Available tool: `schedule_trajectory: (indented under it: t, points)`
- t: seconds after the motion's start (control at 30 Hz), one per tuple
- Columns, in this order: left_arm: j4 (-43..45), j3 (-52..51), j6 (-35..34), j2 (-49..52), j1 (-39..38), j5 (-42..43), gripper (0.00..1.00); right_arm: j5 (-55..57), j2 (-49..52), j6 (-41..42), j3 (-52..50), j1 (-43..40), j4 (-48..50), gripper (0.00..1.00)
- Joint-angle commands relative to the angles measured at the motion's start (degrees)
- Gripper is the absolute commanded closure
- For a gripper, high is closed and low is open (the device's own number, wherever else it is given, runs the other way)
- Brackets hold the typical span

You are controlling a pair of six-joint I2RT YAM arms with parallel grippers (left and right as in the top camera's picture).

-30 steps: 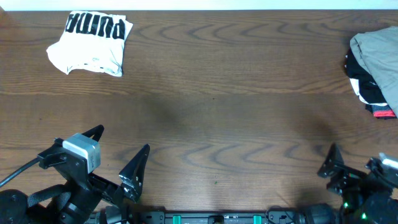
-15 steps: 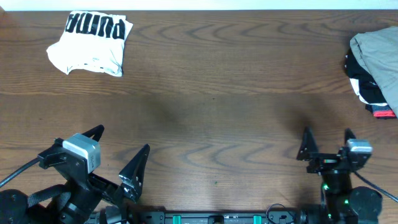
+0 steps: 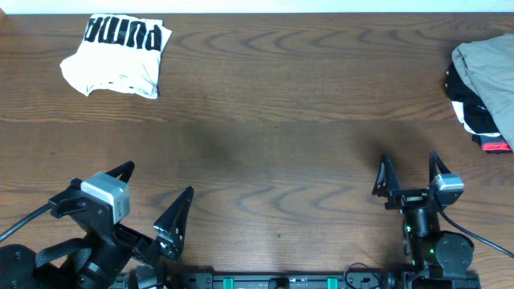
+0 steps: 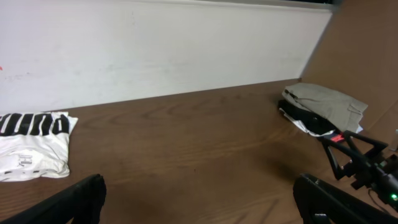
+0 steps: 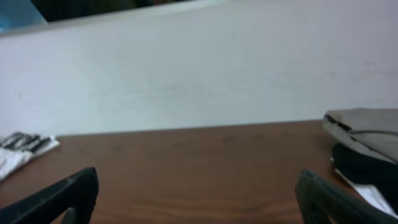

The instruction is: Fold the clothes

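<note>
The white T-shirt (image 3: pixel 116 58) with black "PUMA" lettering lies as a compact, wrinkled bundle at the far left corner of the brown wood-grain tabletop (image 3: pixel 281 120), lettering side up and close to the far edge. Neither gripper touches it. The left gripper (image 3: pixel 158 183) sits at the near left edge of the tabletop, well apart from the T-shirt, with its jaws spread wide and nothing between them. The left wrist view shows both black fingertips at the lower corners with bare wood between. The right gripper (image 3: pixel 409 164) sits at the near right edge, jaws likewise spread wide and empty, pointing toward the far side of the tabletop. A heap of garments (image 3: pixel 486 92) in beige-grey, black, white and red occupies the far right edge, partly cut off in the overhead view, well apart from both grippers and from the T-shirt. A white wall panel (image 4: pixel 155 50) runs along the far edge of the tabletop behind the T-shirt and the heap.
</note>
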Motion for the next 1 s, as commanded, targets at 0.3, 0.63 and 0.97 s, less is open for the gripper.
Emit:
schedule_trajectory:
  t: [0.3, 0.63, 0.97]
  points:
    - [0.24, -0.28, 0.37, 0.17, 0.13, 1.01, 0.02, 0.63, -0.37, 2.08, -4.76, -0.31, 6.78, 0.01]
    - [0.24, -0.28, 0.37, 0.17, 0.13, 1.01, 0.02, 0.68, -0.37, -3.13, -4.74, -0.31, -4.66, 0.01]
    - [0.24, -0.28, 0.37, 0.17, 0.13, 1.01, 0.02, 0.63, -0.37, -4.28, -4.74, -0.31, -4.61, 0.01]
